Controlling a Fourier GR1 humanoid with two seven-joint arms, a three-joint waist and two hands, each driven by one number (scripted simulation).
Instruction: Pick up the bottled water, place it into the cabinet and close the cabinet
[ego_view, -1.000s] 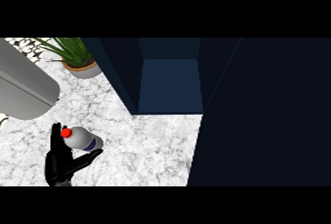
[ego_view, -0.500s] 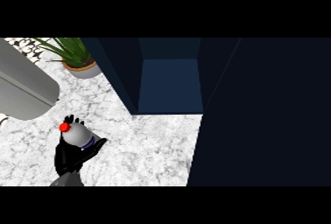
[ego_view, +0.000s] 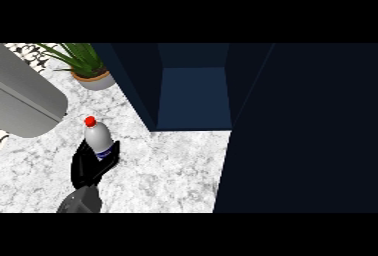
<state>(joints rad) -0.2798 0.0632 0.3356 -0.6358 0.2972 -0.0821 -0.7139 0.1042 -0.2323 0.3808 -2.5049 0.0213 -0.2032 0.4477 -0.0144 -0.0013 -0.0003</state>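
So the grey forearm (ego_view: 80, 202) comes in from the bottom edge on the left side and angles up toward the far end of the counter. The black left hand (ego_view: 87, 169) sits at the end of it, palm turned in toward the bottle.

The bottle itself is a light grey plastic water bottle (ego_view: 97, 137) with a small red cap (ego_view: 90, 120) and a blue label band (ego_view: 106, 152) low on the body. The cap end points away from the robot.

The hand's fingers and thumb are curled round the lower half of the bottle, so only the top part and a bit of label stick out.

The bottle is over the white marbled counter (ego_view: 170, 170), left of the open dark blue cabinet (ego_view: 196, 95) and near a big grey rounded object (ego_view: 29, 105). Can't tell if it's lifted off the counter.
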